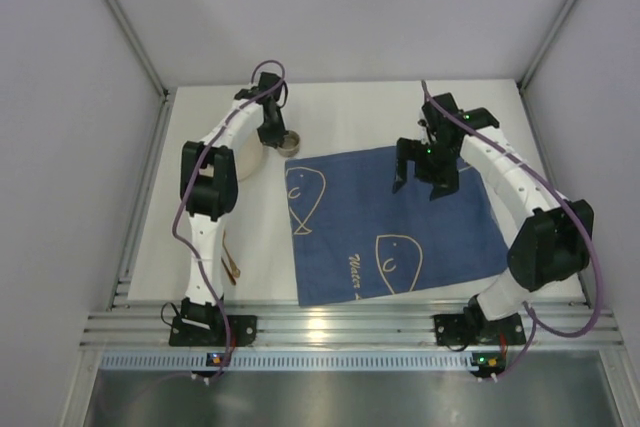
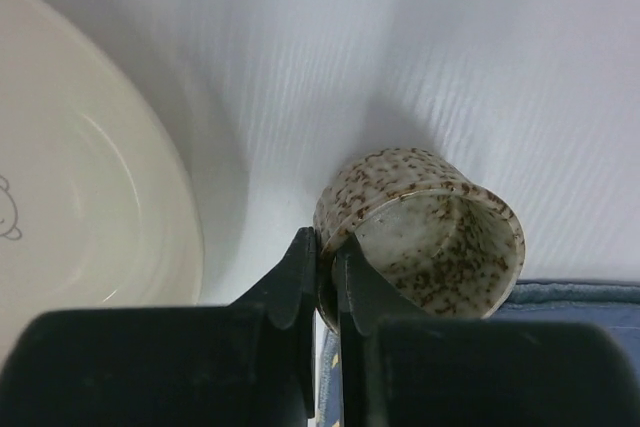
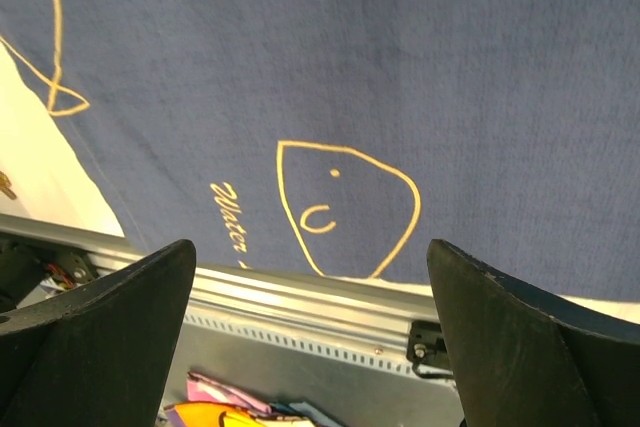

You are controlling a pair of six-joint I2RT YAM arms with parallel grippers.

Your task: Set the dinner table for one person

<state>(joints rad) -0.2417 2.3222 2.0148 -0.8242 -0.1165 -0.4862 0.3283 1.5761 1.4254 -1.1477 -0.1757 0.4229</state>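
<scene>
Lurker: Trouble ahead anywhere? Looks sketchy lol.

Regular: Slip risk, mostly. Pinching only one side wall of the small brown-speckled cream ceramic cup (image 2: 430, 237) with the left hand (image 2: 325, 257), so could twist or drop on a lift. Also right by the far corner of the blue whale-print cloth placemat (image 1: 400, 217) and near the cream round glossy dish (image 2: 90, 217). Easy to clip either.

Lurker: And the right hand (image 1: 425, 182)?

Regular: Spread wide, gripping nothing, hovering over the cloth.

Lurker: Surface itself?

Regular: Just a large plain white matte rectangular tabletop (image 1: 350, 107), lying flat under everything and reaching past the mat to the walls. Barely set, by the look of it.
</scene>
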